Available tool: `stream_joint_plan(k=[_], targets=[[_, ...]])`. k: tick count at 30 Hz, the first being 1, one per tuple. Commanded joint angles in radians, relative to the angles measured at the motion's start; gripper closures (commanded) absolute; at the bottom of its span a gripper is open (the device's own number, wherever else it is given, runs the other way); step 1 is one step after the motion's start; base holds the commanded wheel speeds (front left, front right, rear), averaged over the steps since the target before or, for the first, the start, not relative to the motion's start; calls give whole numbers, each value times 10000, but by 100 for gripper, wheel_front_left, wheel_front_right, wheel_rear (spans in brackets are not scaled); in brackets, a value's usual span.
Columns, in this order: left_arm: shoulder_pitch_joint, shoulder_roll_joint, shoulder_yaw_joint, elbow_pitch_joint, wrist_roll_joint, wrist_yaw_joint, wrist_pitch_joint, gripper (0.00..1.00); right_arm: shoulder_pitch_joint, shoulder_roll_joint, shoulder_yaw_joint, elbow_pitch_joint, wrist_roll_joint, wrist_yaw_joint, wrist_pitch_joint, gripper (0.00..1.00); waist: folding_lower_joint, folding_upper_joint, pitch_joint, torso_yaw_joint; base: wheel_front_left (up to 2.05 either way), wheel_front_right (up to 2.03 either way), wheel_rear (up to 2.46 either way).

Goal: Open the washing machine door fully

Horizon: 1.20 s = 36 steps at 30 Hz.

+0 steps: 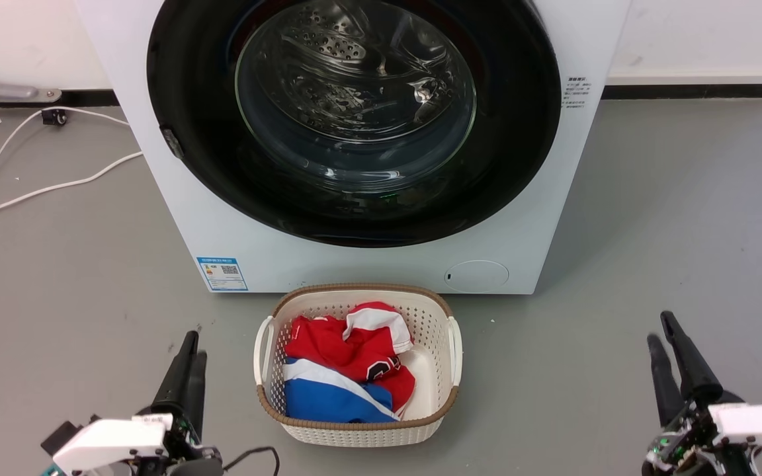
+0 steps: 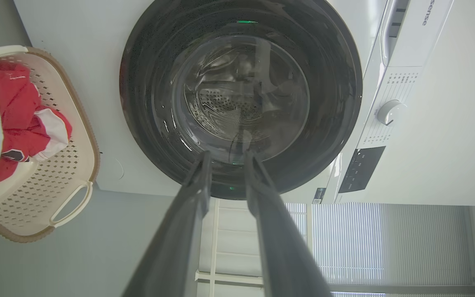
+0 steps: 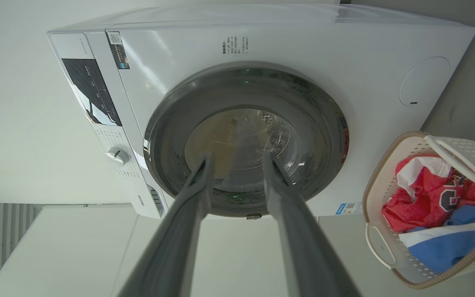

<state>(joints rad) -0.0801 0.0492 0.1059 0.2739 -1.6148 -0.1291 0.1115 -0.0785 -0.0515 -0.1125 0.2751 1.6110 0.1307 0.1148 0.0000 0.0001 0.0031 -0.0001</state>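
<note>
washing machine door [image 1: 354,119] sits shut, flush against the front of the white washing machine [image 1: 368,264]; its glossy black ring spans nearly the whole width of the cabinet, and the perforated steel drum shows through the bulging clear glass at its centre. a small grey catch [image 1: 171,142] sits on the door's left edge in the head view. low on the machine's front are a blue label [image 1: 222,273] at the left and a round cap [image 1: 477,276] at the right. on the grey floor just in front of the machine stands a cream laundry basket [image 1: 354,294] with a brown rim, holding a red and white garment [image 1: 328,344] on top of a blue one [image 1: 328,400]. the left gripper [image 1: 196,345] hangs at the lower left, well apart from the door, its two dark fingers a narrow gap apart and holding nothing. the right gripper [image 1: 659,327] hangs at the lower right, also clear of the machine, fingers parted a little wider and empty. both wrist views look along the fingers toward the door. a white cable [image 1: 43,192] trails across the floor left of the machine.
</note>
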Motion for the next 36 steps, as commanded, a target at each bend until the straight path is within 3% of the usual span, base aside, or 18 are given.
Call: stream_joint_plan(k=[1,14,23,29,36], targets=[[44,-4,-8,24,3,0,-33,0,49,2,13,19,-14,-2,-32,0,0,-1,4,0,0,0,0],[278,1,71,-197,365,-3,-680,0,219,3,216,-163,-593,-1,-684,0,0,-1,21,-18,0,0,0],[348,3,479,-138,1391,-5,-1073,0,230,4,36,-156,-1779,-1,-1082,0,0,-1,23,-37,0,0,0],[375,5,785,-337,2236,-7,-1313,0,212,4,-89,-421,-3099,-1,-1325,0,0,-1,25,-51,0,0,0],[387,7,1068,-865,3588,-8,-1574,0,222,4,-21,-1115,-5427,-1,-1592,0,0,-1,43,-80,0,0,0]])
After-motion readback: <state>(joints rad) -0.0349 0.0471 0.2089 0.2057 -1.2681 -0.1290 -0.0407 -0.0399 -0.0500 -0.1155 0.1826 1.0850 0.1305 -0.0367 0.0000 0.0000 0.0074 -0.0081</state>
